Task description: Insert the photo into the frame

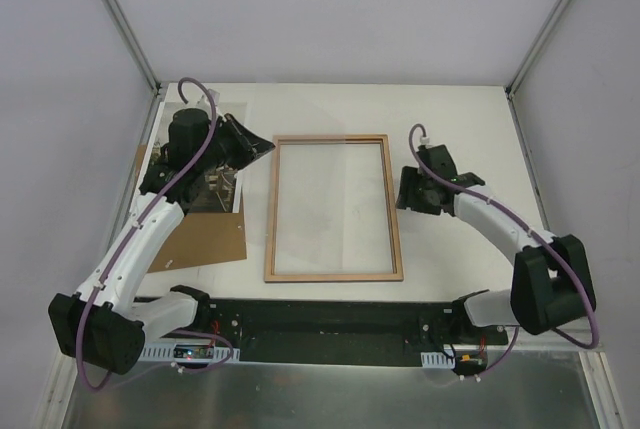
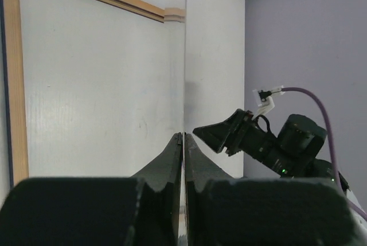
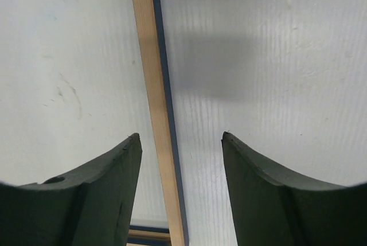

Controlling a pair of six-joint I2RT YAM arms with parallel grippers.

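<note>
The frame [image 1: 270, 211] lies flat mid-table with its light wood back up and its clear pane out of it. The photo [image 1: 215, 187] lies to its left, largely hidden under my left arm. My left gripper [image 1: 268, 146] hovers over the photo's right edge, by the frame's top-left corner. It is shut, fingers [image 2: 172, 154] pressed together, and holds the clear pane by its edge. In the left wrist view the frame [image 2: 11, 85] stretches ahead. My right gripper [image 1: 404, 192] is open over the frame's right rail [image 3: 153, 85], a finger [image 3: 114, 177] on each side without touching it.
A plain brown backing board [image 1: 205, 241] lies under and in front of the photo, near the left arm. The right gripper [image 2: 221, 134] shows in the left wrist view beyond the frame. Bare white table [image 1: 450, 119] surrounds the frame; enclosure walls close the back and sides.
</note>
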